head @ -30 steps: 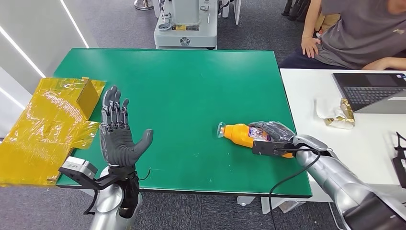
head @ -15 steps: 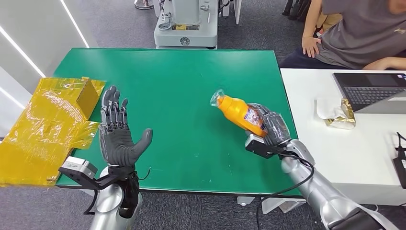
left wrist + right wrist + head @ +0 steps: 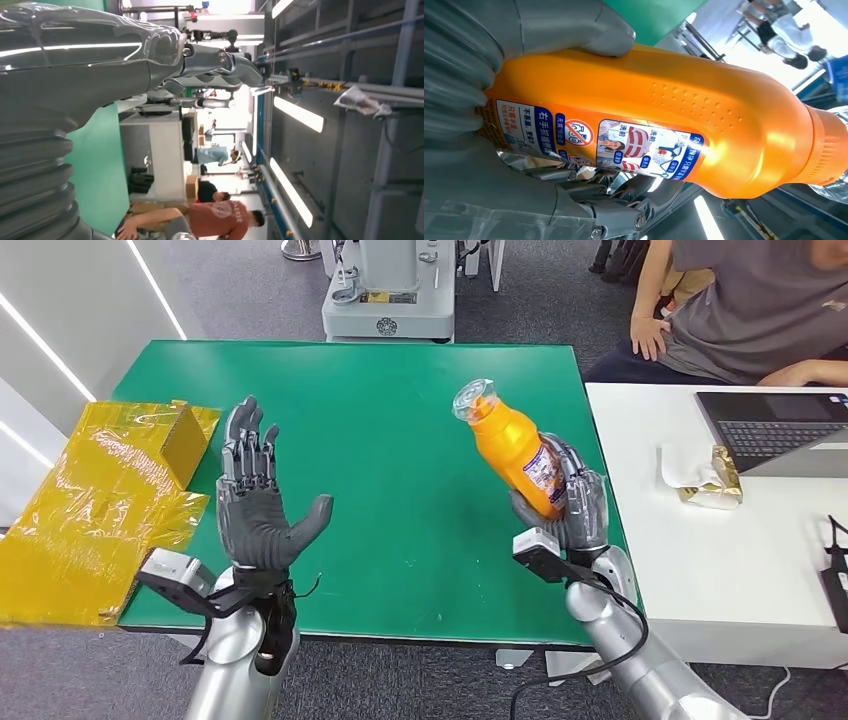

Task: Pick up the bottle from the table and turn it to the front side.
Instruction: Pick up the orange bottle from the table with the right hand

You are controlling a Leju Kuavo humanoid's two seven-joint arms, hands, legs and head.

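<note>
Right hand (image 3: pixel 568 502) wrapped round lower half of orange bottle (image 3: pixel 512 448), bottle lifted clear off green desk (image 3: pixel 400 420), tilted, clear-wrapped cap end up and leaning toward left. Right wrist view: label (image 3: pixel 594 145) with blue print faces camera, thumb pressed on bottle body. Left hand (image 3: pixel 255 505) held upright over desk's left side, palm facing in, fingers spread, nothing in it. Yellow plastic wrap (image 3: pixel 95 505) just beside it at desk edge.
</note>
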